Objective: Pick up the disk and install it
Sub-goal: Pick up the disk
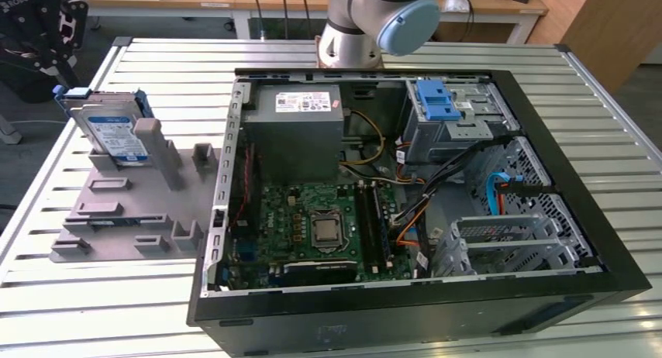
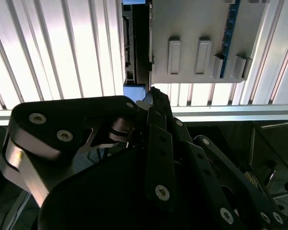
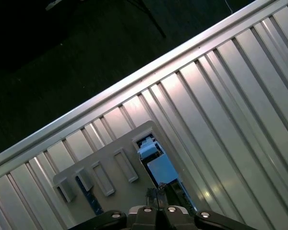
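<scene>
The disk stands on edge in a grey slotted holder on the table, at the exterior view's left. It is a silver drive with a white-and-blue label in a blue carrier. My gripper hangs above and behind it, apart from it. In the first wrist view the disk's blue carrier lies just past my gripper, whose fingertips are together with nothing between them. In the second wrist view the disk is edge-on beside the holder, beyond my shut gripper.
An open black computer case lies flat to the exterior view's right of the holder. Inside are a grey power supply box, a motherboard, cables and a drive cage with a blue latch. The arm's base stands behind the case.
</scene>
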Controlling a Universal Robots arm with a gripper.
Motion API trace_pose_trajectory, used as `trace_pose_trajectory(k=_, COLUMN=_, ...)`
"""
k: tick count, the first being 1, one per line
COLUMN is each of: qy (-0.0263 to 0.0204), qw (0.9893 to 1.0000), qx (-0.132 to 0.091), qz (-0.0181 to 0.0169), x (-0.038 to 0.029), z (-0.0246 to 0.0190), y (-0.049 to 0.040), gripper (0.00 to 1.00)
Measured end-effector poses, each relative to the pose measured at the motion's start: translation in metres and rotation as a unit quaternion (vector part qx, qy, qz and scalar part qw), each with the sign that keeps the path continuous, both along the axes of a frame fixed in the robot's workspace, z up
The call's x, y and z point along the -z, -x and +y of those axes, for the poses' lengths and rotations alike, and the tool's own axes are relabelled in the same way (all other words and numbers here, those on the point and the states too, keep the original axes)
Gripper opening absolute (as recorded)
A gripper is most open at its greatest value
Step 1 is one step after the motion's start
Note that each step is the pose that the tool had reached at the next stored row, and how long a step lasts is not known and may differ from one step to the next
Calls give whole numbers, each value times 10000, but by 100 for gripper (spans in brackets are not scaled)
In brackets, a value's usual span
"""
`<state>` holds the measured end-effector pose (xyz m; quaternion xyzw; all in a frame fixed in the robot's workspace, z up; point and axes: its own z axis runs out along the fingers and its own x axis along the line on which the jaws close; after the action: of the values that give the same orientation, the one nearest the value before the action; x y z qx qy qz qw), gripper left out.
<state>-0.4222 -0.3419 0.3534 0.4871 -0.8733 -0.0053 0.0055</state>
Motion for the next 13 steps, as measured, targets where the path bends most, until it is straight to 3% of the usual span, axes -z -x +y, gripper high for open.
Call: trace_pose_trajectory(k=13, qy=0, qw=10000, qx=-97, qz=0, x=0, z=0, y=0, gripper=11)
